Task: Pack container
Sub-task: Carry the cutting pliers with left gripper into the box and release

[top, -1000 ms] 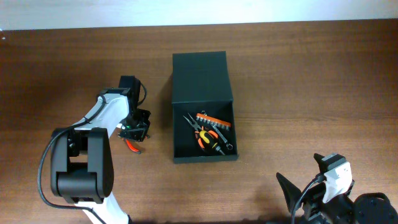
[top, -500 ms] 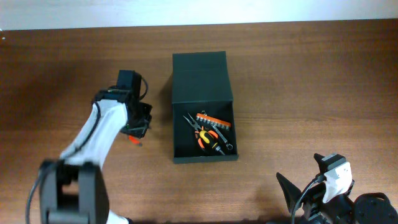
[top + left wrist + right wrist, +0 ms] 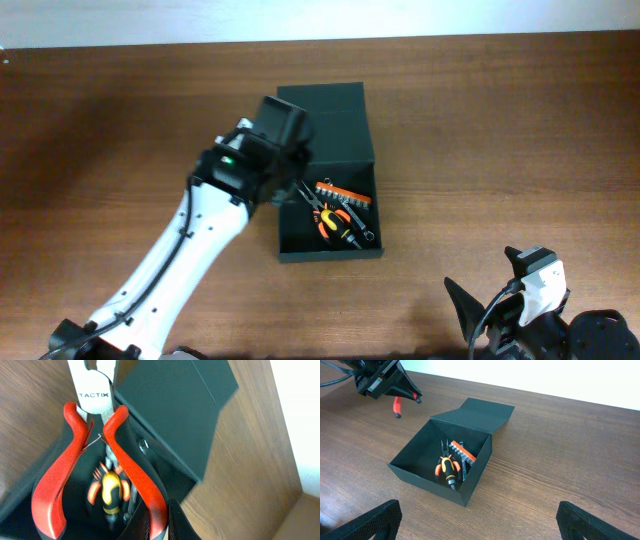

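The container [image 3: 330, 252] is a dark green box in the middle of the table, its flap lid [image 3: 322, 125] folded back flat. Inside lie an orange-and-black screwdriver [image 3: 335, 228], small pliers and an orange bit holder [image 3: 345, 195]. My left gripper [image 3: 161, 522] is shut on one handle of red-handled pliers [image 3: 95, 395], which hang over the box's open left side; the screwdriver [image 3: 111, 487] shows between the handles. From the right wrist view the pliers' red handle [image 3: 396, 406] pokes out below the left arm. My right gripper [image 3: 480, 527] stands wide open over bare wood, near the table's front right.
The left arm [image 3: 190, 250] stretches diagonally from the front left toward the box. Brown wooden table [image 3: 500, 120] surrounds the box on all sides. A white wall edge runs along the far side.
My left gripper lifted the red-handled pliers off the table left of the box and swung right, now over the box's left edge. The right arm has not moved.
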Available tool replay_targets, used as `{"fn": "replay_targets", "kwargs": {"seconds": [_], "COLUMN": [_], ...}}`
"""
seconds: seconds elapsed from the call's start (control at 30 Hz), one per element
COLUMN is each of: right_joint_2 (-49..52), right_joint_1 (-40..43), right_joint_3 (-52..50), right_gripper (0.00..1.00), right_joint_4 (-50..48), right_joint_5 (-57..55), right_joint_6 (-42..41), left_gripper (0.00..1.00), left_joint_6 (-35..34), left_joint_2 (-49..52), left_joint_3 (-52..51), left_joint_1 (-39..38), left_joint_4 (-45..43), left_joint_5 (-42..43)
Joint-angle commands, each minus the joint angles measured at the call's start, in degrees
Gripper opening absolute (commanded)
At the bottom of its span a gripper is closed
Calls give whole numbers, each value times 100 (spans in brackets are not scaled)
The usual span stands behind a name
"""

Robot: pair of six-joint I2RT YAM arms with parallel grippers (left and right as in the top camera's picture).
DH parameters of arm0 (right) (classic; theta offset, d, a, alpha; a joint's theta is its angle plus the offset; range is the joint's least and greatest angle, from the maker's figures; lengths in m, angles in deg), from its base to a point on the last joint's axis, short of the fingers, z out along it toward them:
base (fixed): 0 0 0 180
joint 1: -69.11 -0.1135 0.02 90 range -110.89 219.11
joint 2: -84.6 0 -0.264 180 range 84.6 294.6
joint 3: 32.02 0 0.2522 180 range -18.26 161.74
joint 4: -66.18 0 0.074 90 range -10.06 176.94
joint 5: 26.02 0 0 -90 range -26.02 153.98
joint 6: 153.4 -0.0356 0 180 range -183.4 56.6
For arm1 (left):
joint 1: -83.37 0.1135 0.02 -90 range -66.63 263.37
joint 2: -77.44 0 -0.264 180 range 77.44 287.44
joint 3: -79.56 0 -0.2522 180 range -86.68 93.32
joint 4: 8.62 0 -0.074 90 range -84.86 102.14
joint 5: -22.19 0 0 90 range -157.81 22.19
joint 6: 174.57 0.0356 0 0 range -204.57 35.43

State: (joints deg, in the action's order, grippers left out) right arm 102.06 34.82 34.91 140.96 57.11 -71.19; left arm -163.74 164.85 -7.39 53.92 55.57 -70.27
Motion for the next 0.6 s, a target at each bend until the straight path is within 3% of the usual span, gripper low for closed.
{"fn": "replay_targets", "kwargs": {"seconds": [0.0,0.3,0.57], "right_joint_2": [-44,-44,-44], "right_joint_1": [17,17,17], "right_joint_3": [-15,-15,-15], "right_gripper": [99,99,99], "right_joint_4": [-31,-31,-31], "right_joint_5": [-94,-94,-94], "right_joint_6": [-68,-68,-68], "left_gripper": [2,2,2], "left_joint_6": [-678,-2387,-2844], "left_joint_2": [35,885,1606], "left_joint_3": [109,109,109], "left_joint_1": [-376,-1137,-1239], "left_joint_4": [17,11,4], "left_joint_5": [-212,39,98]}}
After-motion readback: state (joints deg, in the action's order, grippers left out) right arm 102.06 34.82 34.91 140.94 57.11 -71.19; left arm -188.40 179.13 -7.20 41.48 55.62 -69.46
